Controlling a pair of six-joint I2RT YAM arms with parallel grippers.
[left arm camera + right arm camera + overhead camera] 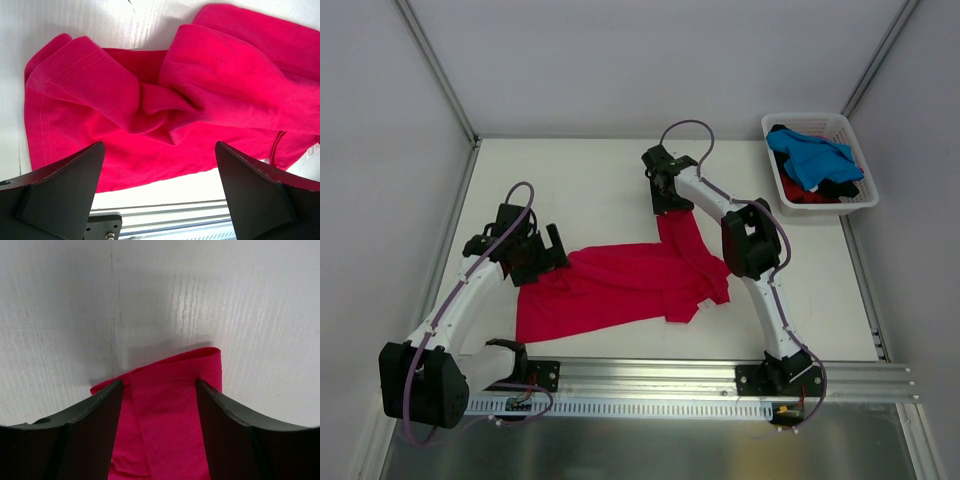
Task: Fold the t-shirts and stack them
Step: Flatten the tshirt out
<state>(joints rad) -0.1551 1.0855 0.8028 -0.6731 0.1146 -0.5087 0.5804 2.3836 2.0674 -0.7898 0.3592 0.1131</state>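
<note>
Right gripper [159, 382] straddles the crimson t-shirt [620, 285] at its 1 o'clock tip, clamp unclear. Left gripper [160, 145] has jaws apart over its 9 o'clock end, mid-table. Risk: a shallow pinch slips and the bunched cloth folds crooked.

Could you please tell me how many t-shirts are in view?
4: crimson t-shirt on the table; blue t-shirt, black t-shirt and red t-shirt piled in the basket, where more may hide.

- One crimson-red t-shirt [620, 285].
- One white basket [867, 203].
- One blue t-shirt [810, 158] in it; the dark cloth [840, 188] and red cloth [800, 194] beneath cannot be counted.
- Two grippers: left gripper [558, 252], right gripper [668, 200].
</note>
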